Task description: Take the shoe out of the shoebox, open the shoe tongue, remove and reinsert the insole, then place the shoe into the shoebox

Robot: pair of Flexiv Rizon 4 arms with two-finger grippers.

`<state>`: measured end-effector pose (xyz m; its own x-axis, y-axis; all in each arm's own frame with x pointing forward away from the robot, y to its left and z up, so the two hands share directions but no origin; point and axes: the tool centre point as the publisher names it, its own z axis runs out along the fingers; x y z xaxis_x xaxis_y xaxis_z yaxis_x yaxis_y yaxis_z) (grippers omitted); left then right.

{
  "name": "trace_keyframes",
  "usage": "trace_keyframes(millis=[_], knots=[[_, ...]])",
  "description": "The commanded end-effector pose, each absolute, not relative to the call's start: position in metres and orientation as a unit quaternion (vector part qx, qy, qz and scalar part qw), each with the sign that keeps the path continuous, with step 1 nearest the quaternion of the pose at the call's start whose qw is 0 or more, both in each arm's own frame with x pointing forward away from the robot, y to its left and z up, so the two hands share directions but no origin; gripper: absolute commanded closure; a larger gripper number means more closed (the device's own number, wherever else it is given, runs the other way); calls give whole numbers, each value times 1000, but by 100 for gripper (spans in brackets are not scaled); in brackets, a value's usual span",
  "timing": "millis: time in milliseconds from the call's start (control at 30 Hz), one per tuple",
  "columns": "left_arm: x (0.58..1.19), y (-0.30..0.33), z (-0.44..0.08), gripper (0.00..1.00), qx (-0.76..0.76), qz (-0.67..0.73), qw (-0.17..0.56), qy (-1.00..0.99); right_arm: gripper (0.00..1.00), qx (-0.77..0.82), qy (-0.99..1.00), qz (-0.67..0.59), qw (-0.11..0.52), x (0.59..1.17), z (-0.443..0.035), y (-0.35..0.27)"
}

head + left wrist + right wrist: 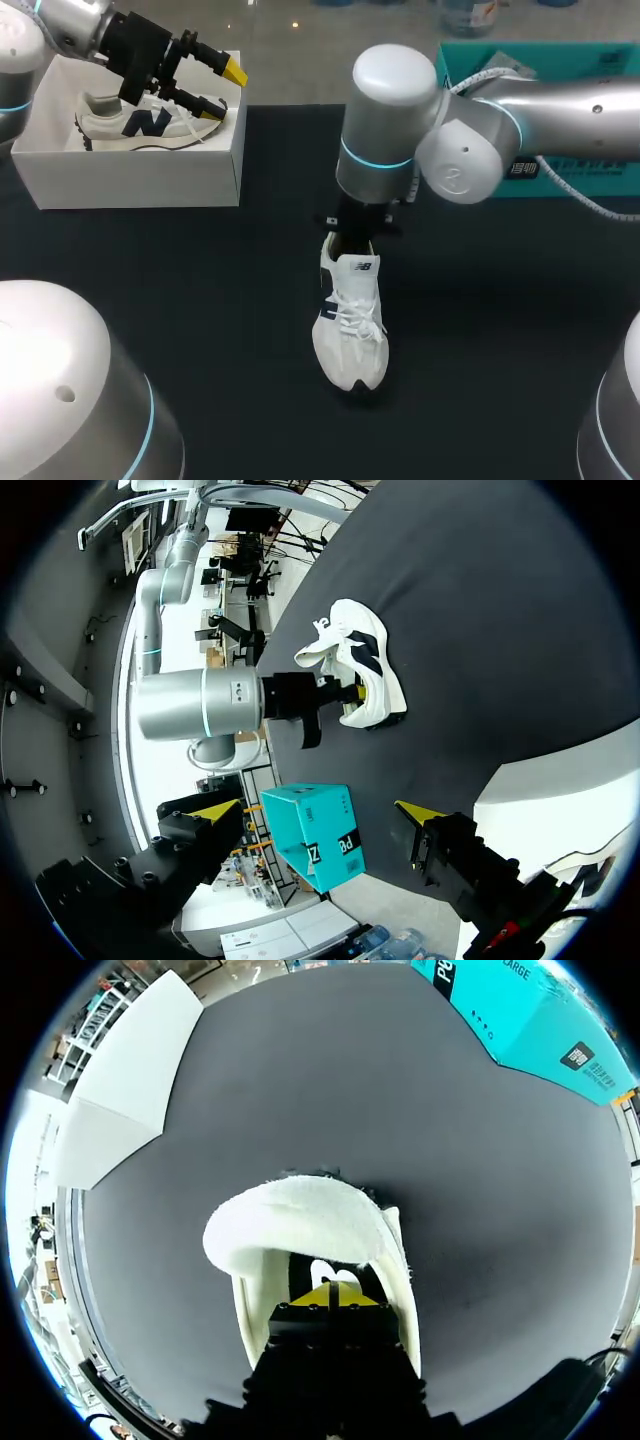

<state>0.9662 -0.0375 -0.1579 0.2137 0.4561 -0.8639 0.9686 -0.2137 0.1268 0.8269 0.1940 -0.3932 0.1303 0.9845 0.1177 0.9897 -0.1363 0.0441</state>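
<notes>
The right gripper (pixel 335 1298) is reaching down into the heel opening of the shoe (pixel 350 320), its yellow tips pressing almost together. Whether anything thin is being pinched between them, I cannot tell. The shoe is lying on the table (pixel 200 300), well to the right of the shoebox (pixel 130 180). The left gripper (pixel 225 87) is hovering over the shoebox with its fingers spread wide, holding nothing, well above a second shoe (pixel 140 125) lying in the box. Only the right wrist view is showing the closed tips, which the shoe is hiding in the head view. The left wrist view is showing the shoe's dark-striped side and the teal box (pixel 315 835), far from the shoebox.
</notes>
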Motion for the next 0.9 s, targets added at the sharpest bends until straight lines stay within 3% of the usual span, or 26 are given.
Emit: trace_keyframes(millis=[33, 500, 900], knots=[[967, -37, -158, 0, 693, -358, 357, 514, 100, -751, -658, -47, 34, 836, -410, 202], [967, -37, -158, 0, 693, -358, 357, 514, 100, -751, -659, -34, 19, 819, -380, 216], [967, -37, -158, 0, 693, -358, 357, 514, 100, -767, -641, -8, 35, 823, -408, 214]])
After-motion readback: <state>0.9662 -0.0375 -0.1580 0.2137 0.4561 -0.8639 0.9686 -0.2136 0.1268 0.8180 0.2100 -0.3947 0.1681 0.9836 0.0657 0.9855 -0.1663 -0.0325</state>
